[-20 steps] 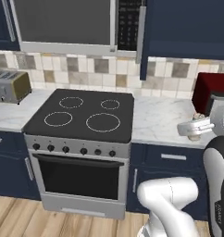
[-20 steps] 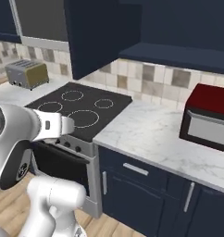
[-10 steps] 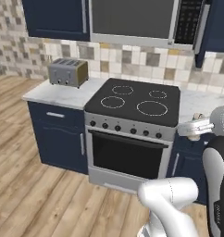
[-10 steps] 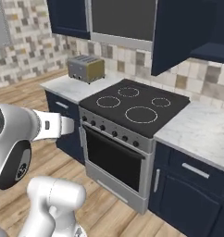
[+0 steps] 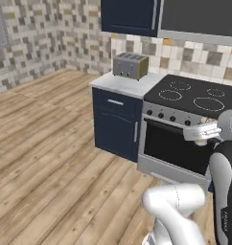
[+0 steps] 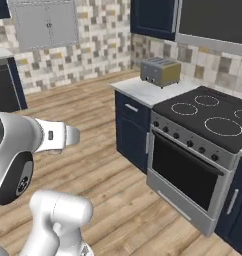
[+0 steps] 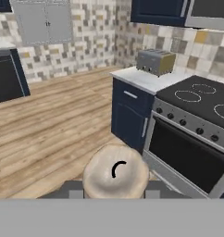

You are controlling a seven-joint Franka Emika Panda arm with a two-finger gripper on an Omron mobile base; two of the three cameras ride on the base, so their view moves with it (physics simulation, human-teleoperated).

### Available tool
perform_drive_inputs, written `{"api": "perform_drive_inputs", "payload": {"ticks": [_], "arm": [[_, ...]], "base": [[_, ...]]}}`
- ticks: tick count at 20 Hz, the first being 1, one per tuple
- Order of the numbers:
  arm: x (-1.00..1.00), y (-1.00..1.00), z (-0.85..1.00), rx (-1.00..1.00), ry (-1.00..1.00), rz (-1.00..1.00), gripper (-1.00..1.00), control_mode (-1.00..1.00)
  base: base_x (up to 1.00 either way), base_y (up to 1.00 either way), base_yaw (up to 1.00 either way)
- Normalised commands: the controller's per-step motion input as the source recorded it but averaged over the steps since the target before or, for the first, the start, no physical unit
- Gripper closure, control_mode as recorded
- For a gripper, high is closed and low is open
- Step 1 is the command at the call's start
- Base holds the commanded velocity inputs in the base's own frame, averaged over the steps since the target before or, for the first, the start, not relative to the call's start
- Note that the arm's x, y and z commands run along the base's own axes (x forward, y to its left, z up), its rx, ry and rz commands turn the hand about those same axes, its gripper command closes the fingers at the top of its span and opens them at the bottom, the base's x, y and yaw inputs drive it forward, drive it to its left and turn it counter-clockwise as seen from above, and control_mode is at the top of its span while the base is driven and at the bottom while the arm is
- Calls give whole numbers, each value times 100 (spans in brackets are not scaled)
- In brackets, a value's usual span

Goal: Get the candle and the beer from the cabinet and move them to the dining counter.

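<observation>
Between the jaws, clamped: candle [image 7: 116, 178]. Risk: slipping out during base turn near stove [image 5: 190, 127]; grip looks shallow.

pale beige candle [image 7: 115, 175], silver toaster [image 5: 130, 65], navy cabinet [image 5: 130, 16]

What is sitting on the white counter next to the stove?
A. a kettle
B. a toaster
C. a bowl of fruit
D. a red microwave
B: a silver toaster with slots on top stands on the small white counter, just left of the black stove.
</observation>
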Motion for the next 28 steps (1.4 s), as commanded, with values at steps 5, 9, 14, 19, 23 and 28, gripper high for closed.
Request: {"api": "perform_drive_inputs", "payload": {"ticks": [5,9,14,19,23,28], "arm": [[0,0,0,0,0,0,100,100],[0,0,0,0,0,0,100,100],[0,0,0,0,0,0,100,100],[0,0,0,0,0,0,100,100],[0,0,0,0,0,0,100,100],[0,0,0,0,0,0,100,100]], "base": [[-33,81,42],[-29,72,44],[-24,62,44],[-19,62,43],[-18,61,44],[-15,66,43]]}}
